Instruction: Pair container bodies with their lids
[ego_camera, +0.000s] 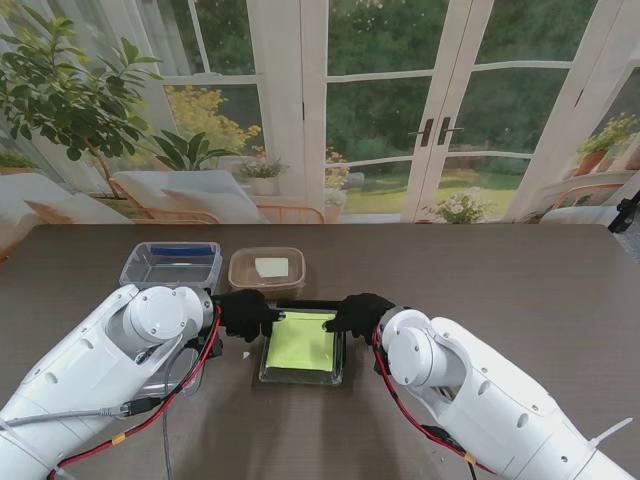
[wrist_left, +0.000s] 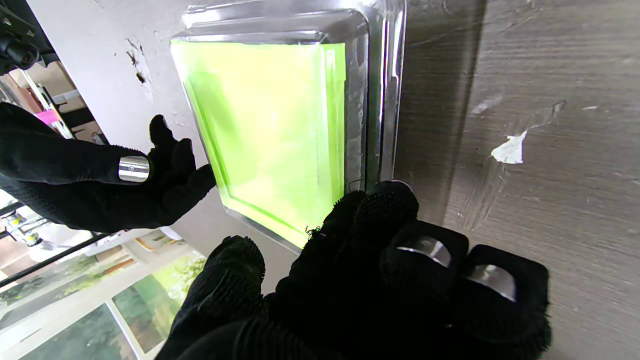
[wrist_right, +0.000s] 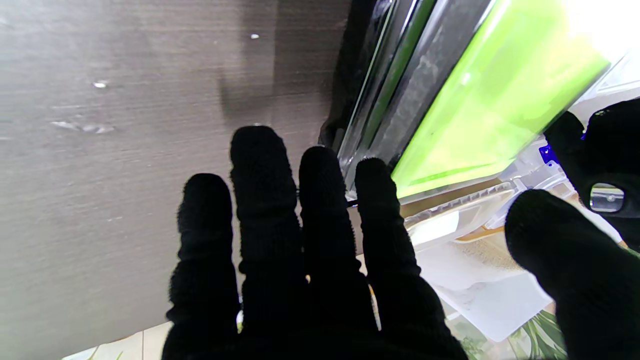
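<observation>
I have both hands at the far corners of the green-lidded container (ego_camera: 301, 346), mid-desk (ego_camera: 500, 290): left hand (ego_camera: 245, 313) at eleven o'clock, right hand (ego_camera: 357, 312) at one, fingers loosely spread (neither visibly gripping). Uneven pressing could skew the lid.

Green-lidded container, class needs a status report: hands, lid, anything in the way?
Left hand and right hand both at green lid's far corners. Lid atop clear container. Nothing blocking.
</observation>
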